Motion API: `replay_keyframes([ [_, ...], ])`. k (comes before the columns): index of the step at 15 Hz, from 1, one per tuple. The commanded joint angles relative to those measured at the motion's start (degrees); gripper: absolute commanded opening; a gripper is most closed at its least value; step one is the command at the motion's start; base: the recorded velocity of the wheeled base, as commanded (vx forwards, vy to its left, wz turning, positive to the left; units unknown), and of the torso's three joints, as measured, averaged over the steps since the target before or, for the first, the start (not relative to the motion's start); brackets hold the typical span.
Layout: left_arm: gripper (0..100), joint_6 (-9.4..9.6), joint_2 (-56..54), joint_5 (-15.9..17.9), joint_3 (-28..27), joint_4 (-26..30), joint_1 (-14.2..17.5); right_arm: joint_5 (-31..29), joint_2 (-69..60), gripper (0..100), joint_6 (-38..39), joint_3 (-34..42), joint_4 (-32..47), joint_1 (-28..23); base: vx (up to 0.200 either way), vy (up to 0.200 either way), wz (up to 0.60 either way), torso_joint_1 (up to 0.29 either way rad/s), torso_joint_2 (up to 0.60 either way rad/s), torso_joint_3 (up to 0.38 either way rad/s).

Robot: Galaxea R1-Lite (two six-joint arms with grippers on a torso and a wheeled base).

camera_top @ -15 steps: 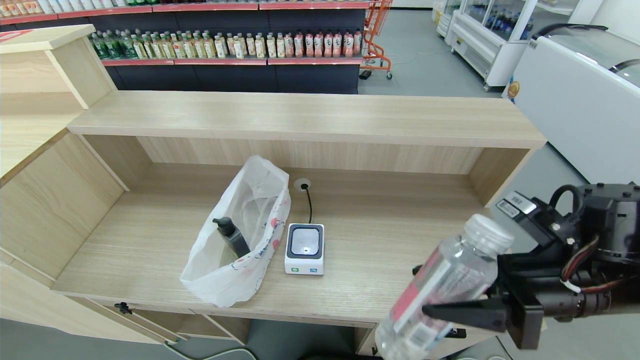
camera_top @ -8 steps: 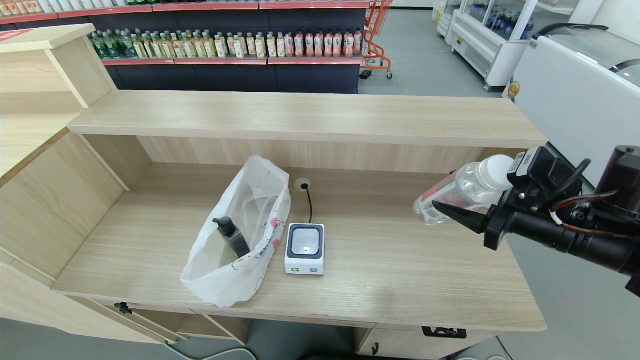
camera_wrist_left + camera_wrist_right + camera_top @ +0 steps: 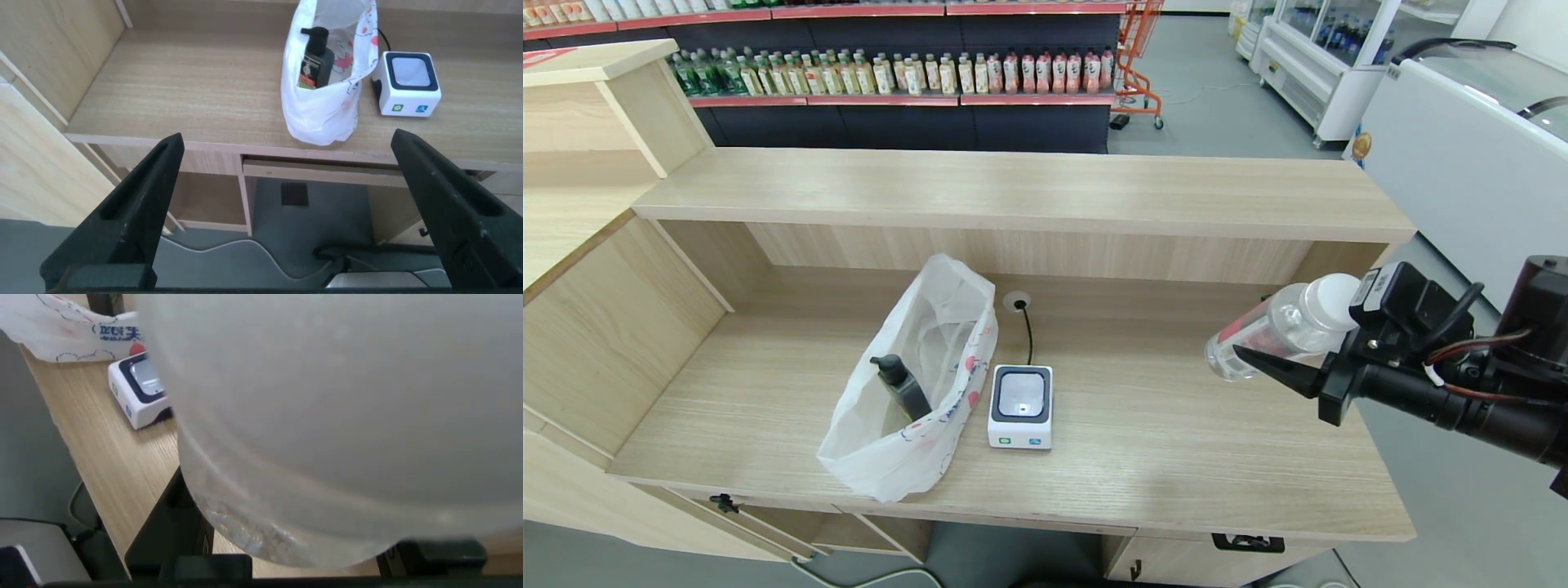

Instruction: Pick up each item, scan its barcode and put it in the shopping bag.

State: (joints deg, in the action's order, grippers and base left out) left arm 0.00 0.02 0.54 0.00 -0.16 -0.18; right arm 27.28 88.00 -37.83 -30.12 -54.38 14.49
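The right gripper [image 3: 1262, 349] grips a clear plastic water bottle with white cap [image 3: 1278, 321], tilted above the right end of the wooden counter [image 3: 1176, 433]. The left gripper [image 3: 286, 143] hangs wide open, empty. The white plastic shopping bag [image 3: 882, 457], holding a dark pump bottle [image 3: 905, 390], lies just left of the white scanner [image 3: 1020, 406].

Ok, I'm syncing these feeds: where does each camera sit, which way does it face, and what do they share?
Head view: on the head, facing forward and down at the counter; right end effector grips the water bottle.
Left wrist view: low before the counter, facing shopping bag and scanner; open left end effector frames them.
Right wrist view: close behind the water bottle, facing the scanner; dark end effector parts beside it.
Shared: all three show scanner and shopping bag.
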Motion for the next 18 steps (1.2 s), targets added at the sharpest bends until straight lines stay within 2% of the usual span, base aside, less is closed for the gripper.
replay_keyframes([
  [1,100,0.00,0.1,0.0,0.0,0.0,0.0,0.0,-0.8,0,-0.4,1.3,-0.1,0.0,0.000,0.000,0.00,0.000,0.00,0.000],
  [4,100,0.00,0.0,0.0,0.0,0.0,0.0,-0.5,-0.5,0,-2.1,0.8,-0.1,0.0,0.000,0.000,0.00,0.000,0.00,0.000],
  [7,100,0.00,0.1,0.0,0.0,0.0,0.0,-0.5,2.0,0,-8.1,-2.7,-0.1,-1.3,0.000,0.000,0.00,0.000,0.00,0.000],
  [12,100,0.09,0.0,0.0,0.0,0.0,0.0,-0.6,3.8,0,-14.9,-3.0,-0.1,-1.7,0.000,0.000,0.00,0.000,0.00,0.000],
  [17,100,0.00,0.0,0.0,0.0,0.0,0.0,-2.4,3.9,0,-18.4,-2.9,-0.1,-1.4,0.000,0.000,0.00,0.000,0.00,0.000],
  [18,100,-0.09,0.0,0.0,0.0,0.0,0.0,-2.4,4.3,0,-18.9,-3.0,-0.1,-1.4,0.000,0.200,0.00,0.007,0.00,0.002],
])
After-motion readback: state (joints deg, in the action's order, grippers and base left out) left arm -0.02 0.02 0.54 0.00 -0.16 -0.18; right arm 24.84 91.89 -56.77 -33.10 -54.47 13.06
